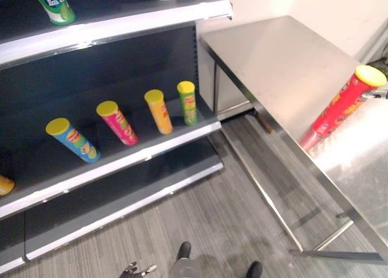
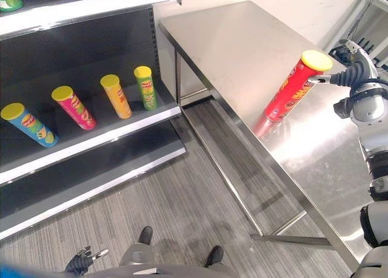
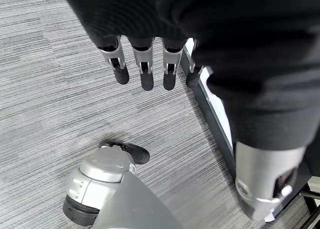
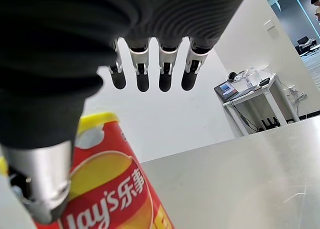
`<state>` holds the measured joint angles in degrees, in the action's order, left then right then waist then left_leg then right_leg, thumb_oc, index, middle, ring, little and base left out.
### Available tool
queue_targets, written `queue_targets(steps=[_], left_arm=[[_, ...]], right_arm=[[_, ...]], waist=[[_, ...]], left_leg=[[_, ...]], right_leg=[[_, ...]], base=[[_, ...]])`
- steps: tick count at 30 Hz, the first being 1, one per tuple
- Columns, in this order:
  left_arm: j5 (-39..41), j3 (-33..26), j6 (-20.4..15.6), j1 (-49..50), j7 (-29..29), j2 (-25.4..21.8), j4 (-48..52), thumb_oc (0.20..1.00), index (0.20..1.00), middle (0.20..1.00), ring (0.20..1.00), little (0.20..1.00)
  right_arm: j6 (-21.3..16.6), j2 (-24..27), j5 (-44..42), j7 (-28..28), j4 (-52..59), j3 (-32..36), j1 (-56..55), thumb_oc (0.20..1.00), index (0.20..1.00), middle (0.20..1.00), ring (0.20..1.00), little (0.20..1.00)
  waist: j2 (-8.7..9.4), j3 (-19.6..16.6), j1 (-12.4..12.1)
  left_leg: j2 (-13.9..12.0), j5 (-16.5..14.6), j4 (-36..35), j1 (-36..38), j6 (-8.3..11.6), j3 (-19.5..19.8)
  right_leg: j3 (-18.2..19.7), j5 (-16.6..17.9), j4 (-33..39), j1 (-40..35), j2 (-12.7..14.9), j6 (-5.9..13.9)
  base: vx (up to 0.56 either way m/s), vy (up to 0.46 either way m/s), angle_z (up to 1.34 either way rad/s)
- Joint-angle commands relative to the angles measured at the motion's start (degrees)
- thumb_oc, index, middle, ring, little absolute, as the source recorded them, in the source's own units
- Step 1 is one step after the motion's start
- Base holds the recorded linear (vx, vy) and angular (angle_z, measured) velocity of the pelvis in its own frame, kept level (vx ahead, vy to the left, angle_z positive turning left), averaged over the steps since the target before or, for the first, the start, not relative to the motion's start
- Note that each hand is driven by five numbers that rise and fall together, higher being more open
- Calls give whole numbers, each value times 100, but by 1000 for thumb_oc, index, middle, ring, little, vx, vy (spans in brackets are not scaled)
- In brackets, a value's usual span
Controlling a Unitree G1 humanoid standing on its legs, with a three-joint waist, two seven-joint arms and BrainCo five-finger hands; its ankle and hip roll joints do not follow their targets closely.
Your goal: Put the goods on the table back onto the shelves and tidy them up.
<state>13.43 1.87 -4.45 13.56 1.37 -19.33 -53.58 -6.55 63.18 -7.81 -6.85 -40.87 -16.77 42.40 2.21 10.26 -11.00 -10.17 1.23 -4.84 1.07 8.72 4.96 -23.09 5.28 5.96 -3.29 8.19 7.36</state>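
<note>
A tall red chip can point(image 2: 294, 90) with a yellow lid stands on the steel table point(image 2: 242, 41), near its front edge. My right hand point(image 2: 357, 71) is at the can's top from the right, its thumb tip touching just under the lid. In the right wrist view its fingers point(image 4: 150, 74) are straight and spread above the can point(image 4: 110, 194), so the hand is open. My left hand point(image 3: 145, 69) hangs low over the floor, open and holding nothing. On the middle shelf point(image 1: 121, 162) stand a blue can point(image 1: 73, 139), a pink can point(image 1: 117, 122), an orange can point(image 1: 159, 111) and a green can point(image 1: 188, 102).
The top shelf point(image 1: 109, 29) carries a green and white can point(image 1: 54, 3) and another can at its back. One more orange can point(image 1: 3, 184) peeks in at the middle shelf's far left. Grey striped floor lies between shelf and table. The table's legs and crossbar point(image 1: 327, 235) stand nearby.
</note>
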Motion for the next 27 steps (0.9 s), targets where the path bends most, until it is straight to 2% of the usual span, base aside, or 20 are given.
queue_targets(steps=[1, 27], left_arm=[[221, 295, -99, -148, -21, -261, 9, 1000, 1000, 1000, 1000, 1000], [248, 355, -137, -176, -38, -256, 17, 1000, 1000, 1000, 1000, 1000]], right_arm=[[-215, 419, -282, -2, 405, -227, 257, 1000, 1000, 1000, 1000, 1000], [-236, 67, -469, 199, 327, -624, 494, 1000, 1000, 1000, 1000, 1000]], waist=[[206, 7, -83], [238, 23, -210]], left_leg=[[-245, 139, -16, -228, 252, 319], [-212, 117, -16, -231, 234, 301]], right_leg=[[-338, -565, -96, -506, 335, 331], [-365, -549, -96, -501, 381, 358]], base=[[0, 0, 0], [0, 0, 0]])
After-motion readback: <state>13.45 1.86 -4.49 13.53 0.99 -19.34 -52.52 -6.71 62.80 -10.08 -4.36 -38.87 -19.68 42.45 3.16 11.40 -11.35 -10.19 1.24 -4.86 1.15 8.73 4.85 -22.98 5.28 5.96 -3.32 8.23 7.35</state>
